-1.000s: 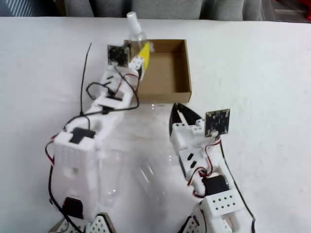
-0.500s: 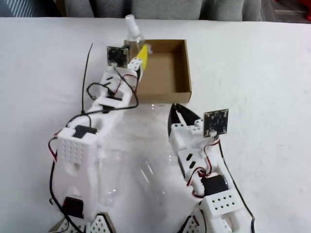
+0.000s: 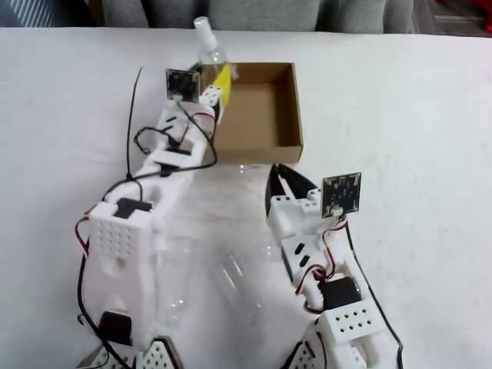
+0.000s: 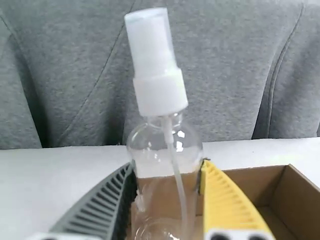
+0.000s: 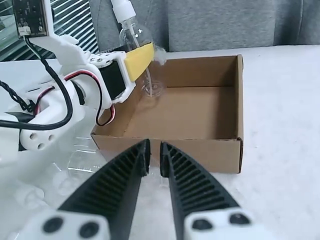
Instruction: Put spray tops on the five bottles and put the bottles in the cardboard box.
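A clear bottle point(image 4: 165, 150) with a white spray top point(image 4: 155, 70) stands upright between the grey and yellow fingers of my left gripper point(image 4: 167, 200), which is shut on it. In the high view this bottle point(image 3: 211, 52) hangs over the far left corner of the open cardboard box point(image 3: 261, 138). The box floor point(image 5: 185, 112) is bare. My right gripper point(image 5: 154, 150) sits low in front of the box's near wall. Its black fingers point(image 3: 288, 178) are slightly open with nothing between them.
Clear bottles without tops point(image 3: 231, 273) lie on the white table between the two arms, faint against the cloth, and some show near the box's near left corner point(image 5: 75, 167). Grey upholstery runs behind the table's far edge point(image 3: 261, 11).
My left gripper has carried the bottle slightly left and farther back along the box's far left corner. The right arm has not moved.
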